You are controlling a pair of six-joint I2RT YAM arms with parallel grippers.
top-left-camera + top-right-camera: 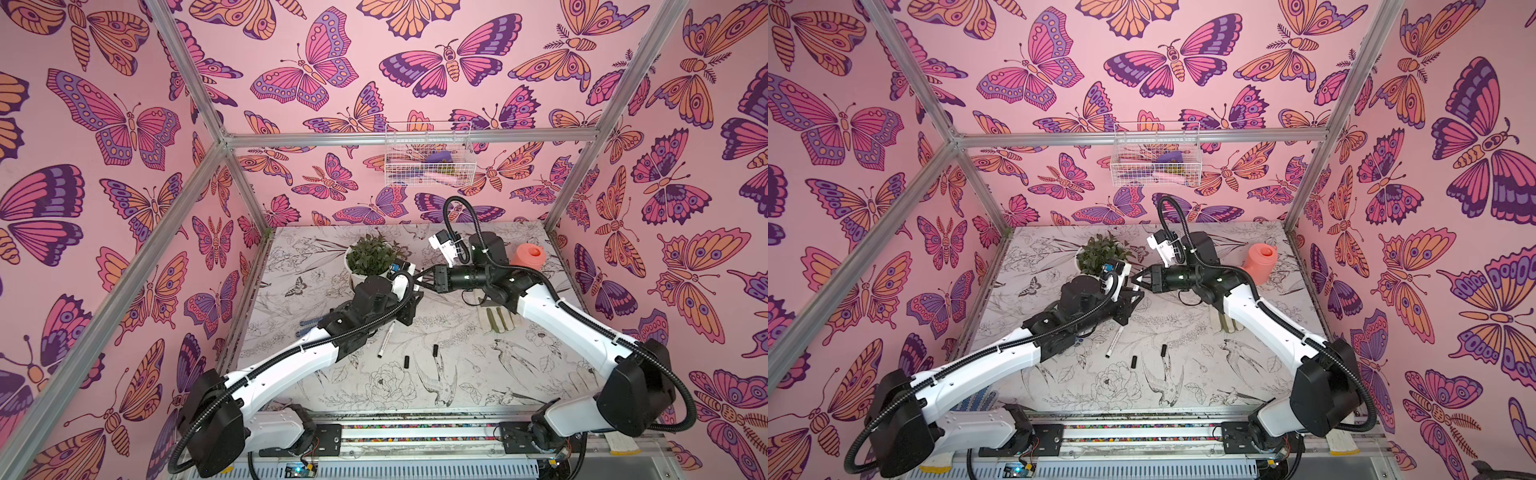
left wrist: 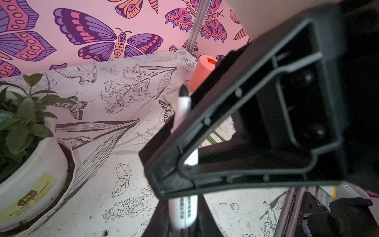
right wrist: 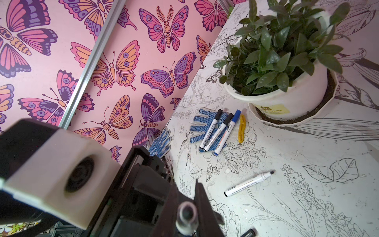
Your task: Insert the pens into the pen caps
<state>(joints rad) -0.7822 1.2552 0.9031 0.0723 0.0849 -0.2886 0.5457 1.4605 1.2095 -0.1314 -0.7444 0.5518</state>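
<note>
My left gripper [image 2: 183, 217] is shut on a white pen [image 2: 183, 209] with black print, its dark tip [image 2: 183, 90] pointing away. My right gripper [image 3: 186, 213] is shut on the same pen, seen end-on. In both top views the grippers [image 1: 415, 293] [image 1: 420, 280] meet tip to tip beside the plant pot. One uncapped pen [image 1: 385, 341] [image 3: 249, 184] lies on the table, with two black caps [image 1: 407, 362] [image 1: 435, 350] close by. Three capped pens [image 3: 219, 132] rest on a blue glove.
A potted plant [image 1: 371, 259] stands just behind the grippers. A salmon jug [image 1: 528, 254] sits at the back right, and a cream glove with green stripes lies under the right arm. Blue gloves [image 1: 309, 322] and a yellow piece [image 3: 242, 128] lie at the left. A wire basket [image 1: 428, 153] hangs on the back wall.
</note>
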